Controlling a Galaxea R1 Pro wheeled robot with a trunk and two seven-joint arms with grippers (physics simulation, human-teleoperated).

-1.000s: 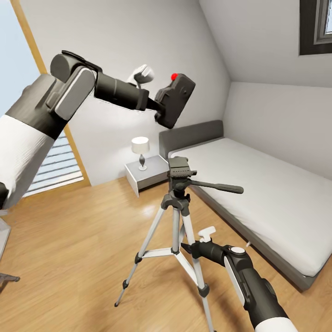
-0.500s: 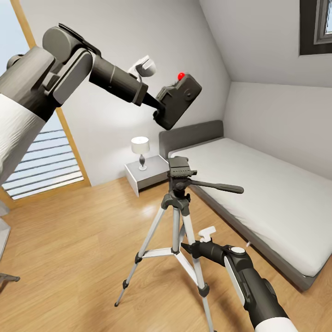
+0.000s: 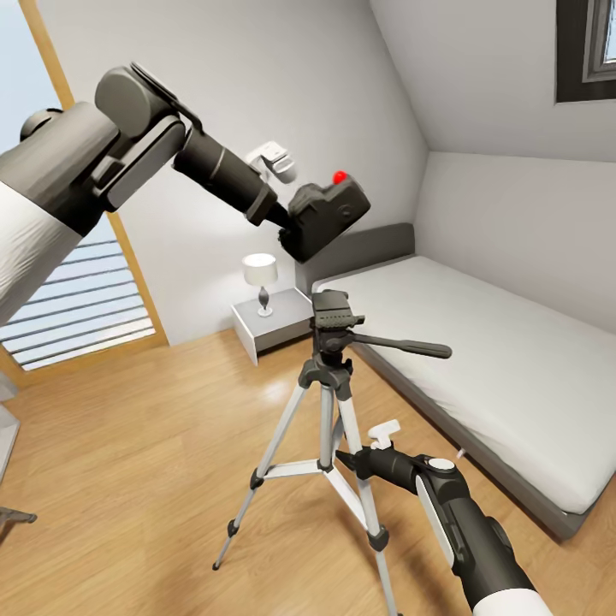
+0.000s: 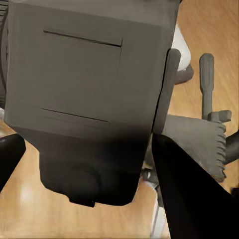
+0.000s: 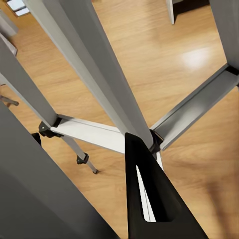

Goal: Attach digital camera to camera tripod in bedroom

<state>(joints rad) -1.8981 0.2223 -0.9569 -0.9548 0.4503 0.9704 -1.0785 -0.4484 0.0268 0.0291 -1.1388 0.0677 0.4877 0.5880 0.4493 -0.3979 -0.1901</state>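
Observation:
My left gripper is shut on the digital camera, a black body with a red button on top. It hangs tilted in the air, a little above and behind the camera tripod's black pan head. In the left wrist view the camera's flat underside sits between two dark fingers, with the pan head and its handle beyond. My right gripper is low down, shut on a silver tripod leg; one black finger lies against that leg.
A low grey bed lies right of the tripod. A nightstand with a lamp stands against the back wall. A slatted window is at the left, a skylight up right. Wood floor spreads left of the tripod.
My left arm has brought the camera down and a little right, closer to the pan head and nearer level. The right arm and the tripod have not moved.

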